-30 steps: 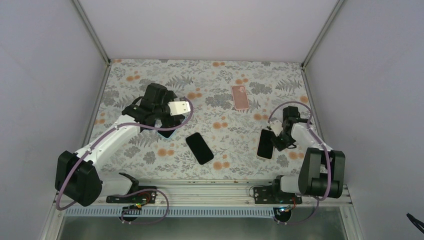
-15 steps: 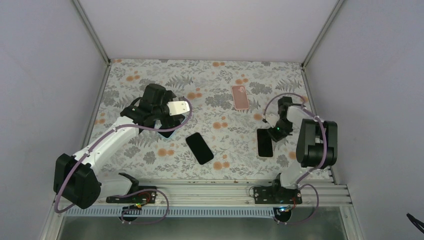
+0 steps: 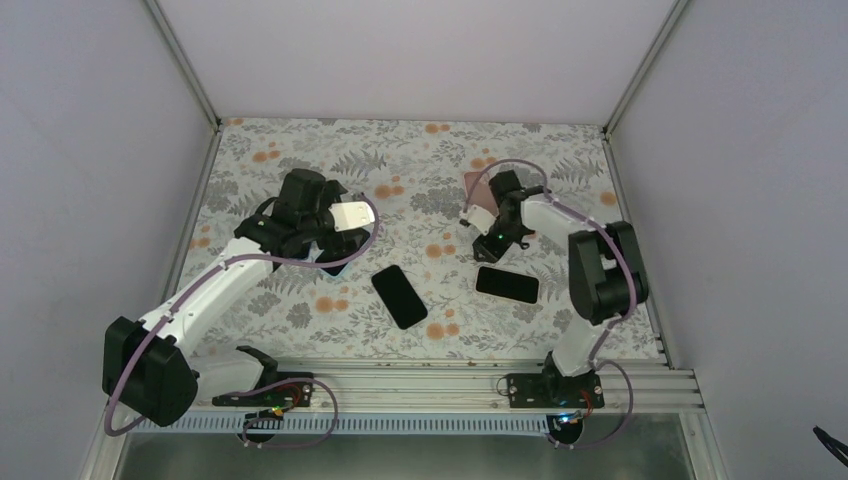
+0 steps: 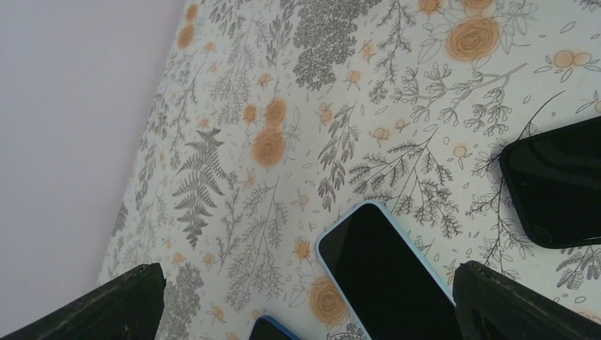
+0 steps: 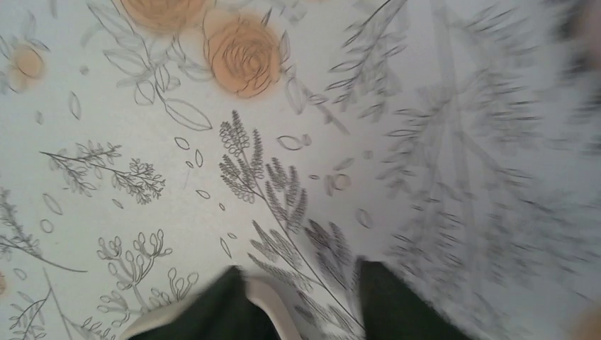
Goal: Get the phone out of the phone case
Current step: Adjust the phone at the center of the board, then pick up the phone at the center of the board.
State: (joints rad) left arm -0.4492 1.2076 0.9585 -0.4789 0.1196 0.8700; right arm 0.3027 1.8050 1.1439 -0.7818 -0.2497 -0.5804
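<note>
A phone in a cream phone case lies flat and screen up on the table, crosswise, right of centre. My right gripper hovers just behind it, apart from it. In the blurred right wrist view that gripper has its fingers a little apart with bare tablecloth between them. A corner of the cream case shows beside the left finger. My left gripper stands wide open well above a phone in a light blue case, which it does not touch.
A bare black phone lies at the table's centre and shows again as the black phone in the left wrist view. A pink case lies behind, partly under the right arm. A darker blue corner peeks in low.
The right arm swung from the right edge to the back middle. The cream-cased phone that lay lengthwise now lies crosswise on the table, and the arm's jaws have parted. The left arm barely moved.
</note>
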